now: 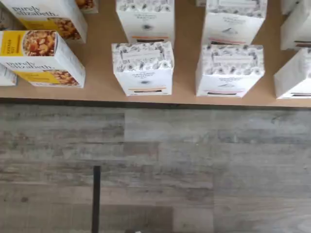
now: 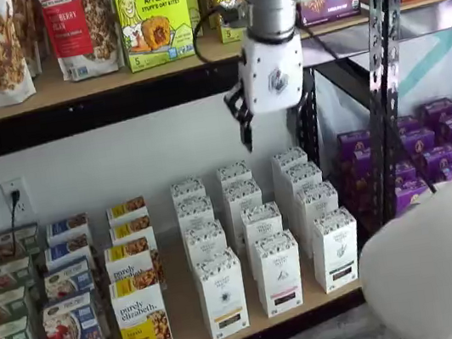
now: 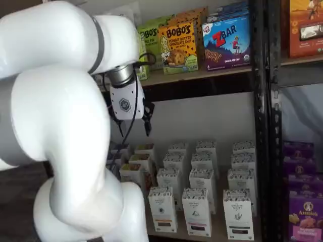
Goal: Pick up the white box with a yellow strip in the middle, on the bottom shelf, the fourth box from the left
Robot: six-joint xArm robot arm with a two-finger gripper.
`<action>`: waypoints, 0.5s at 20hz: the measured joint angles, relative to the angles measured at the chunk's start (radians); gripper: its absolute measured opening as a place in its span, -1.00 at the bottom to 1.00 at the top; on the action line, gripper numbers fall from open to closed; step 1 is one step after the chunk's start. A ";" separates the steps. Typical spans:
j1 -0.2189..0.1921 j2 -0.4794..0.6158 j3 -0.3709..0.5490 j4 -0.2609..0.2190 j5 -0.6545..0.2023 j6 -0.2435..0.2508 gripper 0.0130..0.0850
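A bulky white robot arm (image 3: 65, 126) fills the foreground in a shelf view, its gripper (image 2: 244, 124) hanging in open air above the stocked rows and well clear of any carton; the black fingers show spread apart in the other shelf view, and nothing is held. Below it, at the front edge of the bottom shelf (image 2: 260, 329), stands the white box (image 2: 221, 294) with its yellow strip, just right of the "purely elizabeth" box (image 2: 142, 320) and left of the black-strip cartons (image 2: 278, 272); the wrist view shows the same box (image 1: 143, 68) upright at the board's edge, with a like carton close behind it. The job appears to be at the approach stage: the next move calls for lowering toward that front carton and straddling its narrow sides without nudging its neighbours.
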State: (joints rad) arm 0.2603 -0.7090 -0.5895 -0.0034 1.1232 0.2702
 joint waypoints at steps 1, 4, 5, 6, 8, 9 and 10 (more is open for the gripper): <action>0.008 0.016 0.006 0.005 -0.018 0.006 1.00; 0.041 0.081 0.030 0.009 -0.102 0.037 1.00; 0.053 0.106 0.036 0.004 -0.132 0.051 1.00; 0.063 0.130 0.040 -0.004 -0.157 0.066 1.00; 0.079 0.174 0.048 -0.018 -0.208 0.090 1.00; 0.086 0.197 0.051 -0.024 -0.236 0.101 1.00; 0.092 0.219 0.054 -0.028 -0.262 0.110 1.00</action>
State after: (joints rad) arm 0.3526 -0.4904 -0.5358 -0.0313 0.8612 0.3802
